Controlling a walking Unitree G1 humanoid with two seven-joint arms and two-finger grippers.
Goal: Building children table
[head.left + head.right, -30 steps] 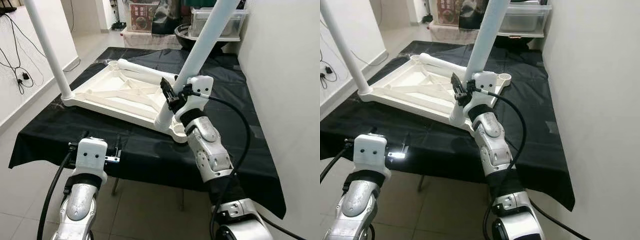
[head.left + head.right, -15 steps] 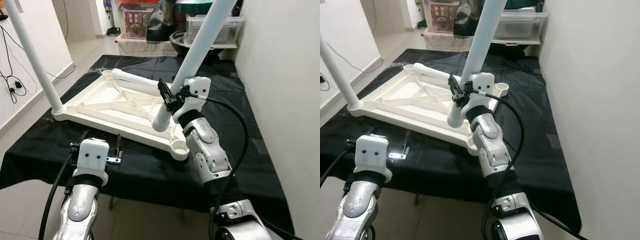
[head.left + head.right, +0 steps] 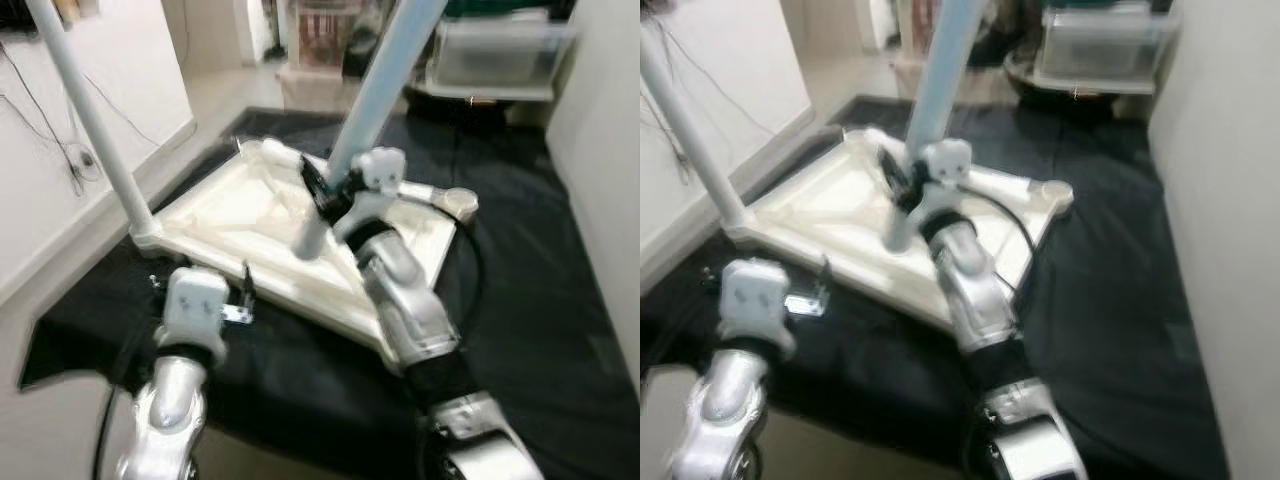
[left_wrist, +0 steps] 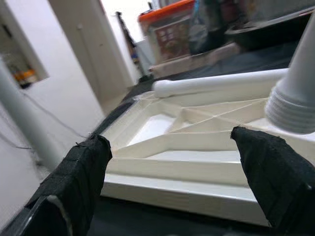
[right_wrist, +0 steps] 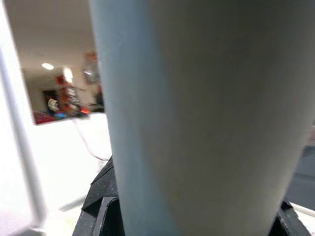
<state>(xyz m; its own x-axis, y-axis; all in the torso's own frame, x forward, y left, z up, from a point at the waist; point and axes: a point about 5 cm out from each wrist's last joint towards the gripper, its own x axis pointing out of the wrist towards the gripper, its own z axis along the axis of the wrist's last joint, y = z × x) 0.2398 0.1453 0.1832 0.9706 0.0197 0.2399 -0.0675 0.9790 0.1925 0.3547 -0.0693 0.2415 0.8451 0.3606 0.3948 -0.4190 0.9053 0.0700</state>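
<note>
The white children's table top [image 3: 250, 215] lies upside down on a black-covered table [image 3: 540, 300]. One white leg [image 3: 100, 130] stands fixed in its left corner. My right gripper [image 3: 318, 195] is shut on a second leg [image 3: 375, 80], holding it tilted with its threaded lower end [image 4: 295, 108] just above the underside ribs. That leg passes between the black pads [image 5: 101, 196] in the right wrist view. A third leg [image 4: 216, 83] lies along the far side of the top. My left gripper [image 3: 200, 278] hovers open near the top's front edge, holding nothing.
A white wall [image 3: 600, 120] runs close along the table's right side. A clear storage box [image 3: 495, 55] and other clutter stand behind the table. To the left is open floor and a wall with hanging cables [image 3: 60, 150]. An open corner socket [image 3: 460, 200] shows at the far right.
The head view has swung and blurred. The held leg's lower end has moved off the near right corner socket toward the middle of the top. My left gripper sits closer to the top's edge.
</note>
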